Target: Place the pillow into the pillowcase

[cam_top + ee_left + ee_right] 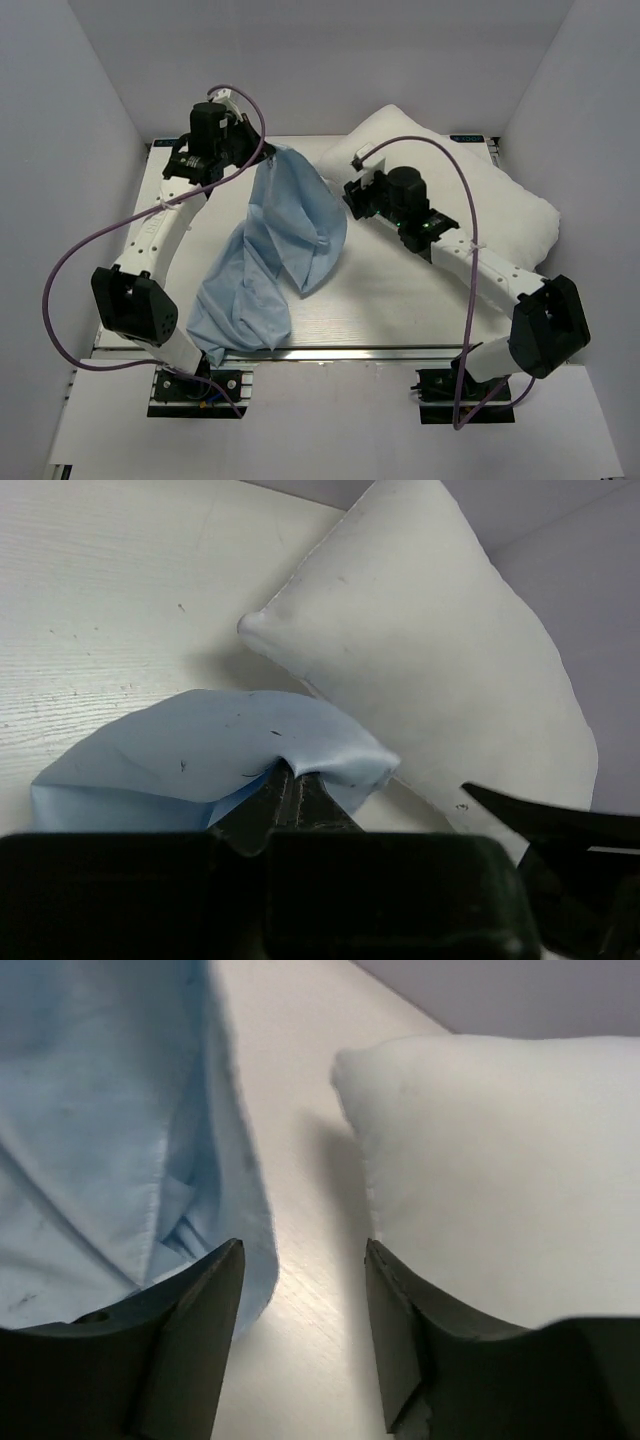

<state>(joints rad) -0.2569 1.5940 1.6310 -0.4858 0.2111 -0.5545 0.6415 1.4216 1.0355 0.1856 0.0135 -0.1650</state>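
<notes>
Top view first: the left gripper [262,150], upper left of centre, is pinching the top edge of the light-blue pillowcase [285,225]. The cloth drapes down in a crumpled heap toward the lower left of the table [400,300]. The white pillow [505,210] sits upper right, with part of it hidden behind the right arm [470,255]. The right gripper [352,192] points at the gap between cloth and pillow, but its jaws are hard to read from up here.

Left wrist view: the left gripper [292,785] has its fingers pressed together on a fold of pillowcase [180,760] at bottom centre. The pillow [430,650] fills the upper right and runs off the frame. There's a dark shape [560,815] cut off at lower right, can't tell what part it is.

Right wrist view: the right gripper [303,1260] has its fingers spread with only bare table [300,1120] between them. Blurry pillowcase [90,1110] on the left, pillow [500,1160] on the right, both cropped.
</notes>
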